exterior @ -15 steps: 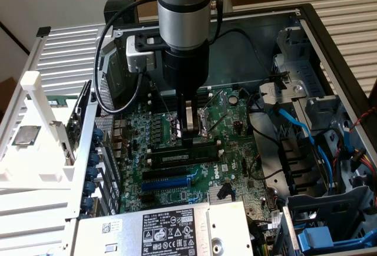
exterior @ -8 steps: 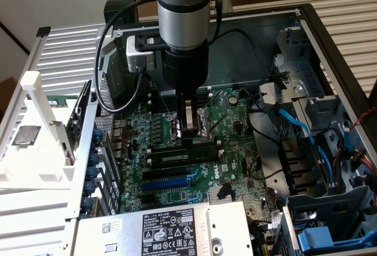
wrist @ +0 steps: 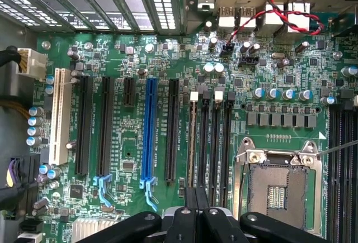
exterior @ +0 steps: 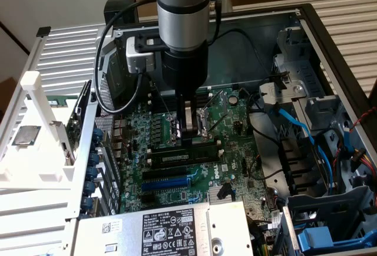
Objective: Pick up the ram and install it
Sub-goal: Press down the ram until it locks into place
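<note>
The ram stands on edge in a black slot on the green motherboard, inside the open computer case. In the wrist view the ram is a thin pale strip in the slot nearest the long black slot beside the blue one. My gripper hangs straight down over the board, just above the ram's top edge, with its dark fingers shut and nothing between them. In the wrist view the gripper sits over one end of the ram. I cannot tell whether the fingertips touch it.
Three empty black memory slots lie beside the ram, then the open CPU socket. The blue slot and a white slot are on the other side. Blue cables, the power supply and a white rack surround the board.
</note>
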